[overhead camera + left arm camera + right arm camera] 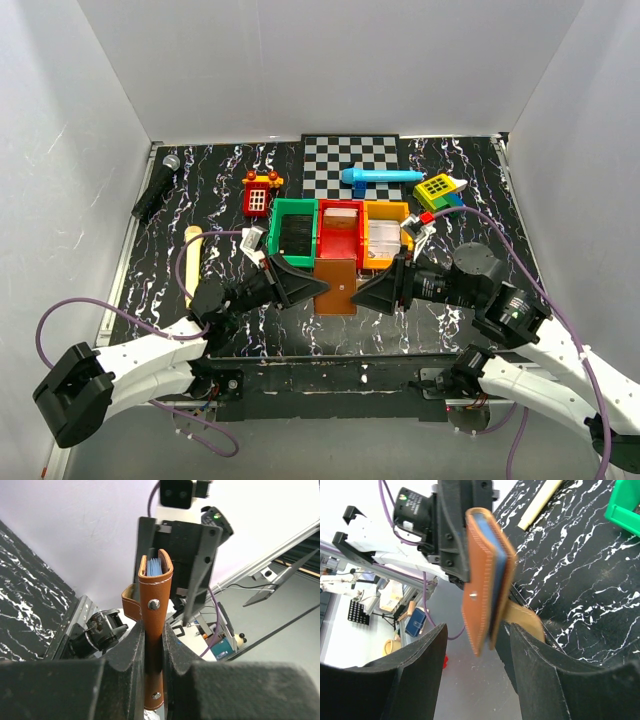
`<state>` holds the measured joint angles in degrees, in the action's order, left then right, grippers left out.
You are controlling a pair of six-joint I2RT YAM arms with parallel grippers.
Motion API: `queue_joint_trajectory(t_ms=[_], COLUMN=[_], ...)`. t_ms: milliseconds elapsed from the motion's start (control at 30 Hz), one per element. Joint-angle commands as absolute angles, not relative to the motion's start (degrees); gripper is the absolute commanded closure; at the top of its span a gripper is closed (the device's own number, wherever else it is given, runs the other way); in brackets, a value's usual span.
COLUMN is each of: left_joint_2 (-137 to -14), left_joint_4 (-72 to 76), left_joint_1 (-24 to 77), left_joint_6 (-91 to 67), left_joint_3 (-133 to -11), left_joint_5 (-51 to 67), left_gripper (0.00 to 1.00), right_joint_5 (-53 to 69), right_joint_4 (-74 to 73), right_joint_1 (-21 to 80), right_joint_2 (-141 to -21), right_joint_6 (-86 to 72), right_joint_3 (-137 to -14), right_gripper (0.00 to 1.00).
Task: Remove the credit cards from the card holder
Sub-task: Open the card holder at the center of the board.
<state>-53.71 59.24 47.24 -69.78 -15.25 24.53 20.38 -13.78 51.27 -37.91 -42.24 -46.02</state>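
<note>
The brown card holder point(336, 285) is held upright high above the table's near middle, in front of the bins. My left gripper point(316, 289) is shut on its spine edge; in the left wrist view the card holder point(155, 592) stands clamped between my fingers point(125, 655), with blue card edges point(154, 566) showing at its far end. My right gripper point(362, 294) is open and faces it from the right. In the right wrist view the closed card holder point(481, 590) hangs between and just beyond the spread fingers point(422, 670), with a loose strap point(525, 620) below it.
A green bin point(294, 229), a red bin point(340, 232) and an orange bin point(386, 231) stand in a row behind the card holder. Farther back are a checkered mat point(350, 160), a blue pen-shaped toy point(380, 177), a yellow toy point(438, 189) and a red toy point(260, 194). A microphone point(157, 187) and a wooden stick point(192, 262) lie at the left.
</note>
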Motion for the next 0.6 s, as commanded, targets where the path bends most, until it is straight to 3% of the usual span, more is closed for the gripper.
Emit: queue_joint_trajectory(t_ms=[0, 300, 567], left_joint_2=[-51.4, -53.3, -58.2], left_joint_4=[62.9, 66.2, 74.6], left_joint_1=[47.3, 47.3, 47.3], left_joint_6=[-70.3, -71.6, -75.0], left_joint_3=[-15.8, -16.3, -16.3], left_joint_5=[24.9, 26.5, 28.6], left_gripper=[1.00, 1.00, 1.00], right_joint_5=[18.6, 18.7, 25.2], right_joint_4=[-14.9, -13.6, -3.6], right_joint_1=[50.6, 50.3, 48.3], right_joint_2=[-37.1, -36.8, -35.4], right_joint_6=[-41.9, -42.5, -47.5], right_joint_3=[-45.4, -45.0, -41.8], right_gripper=[0.39, 0.37, 0.32])
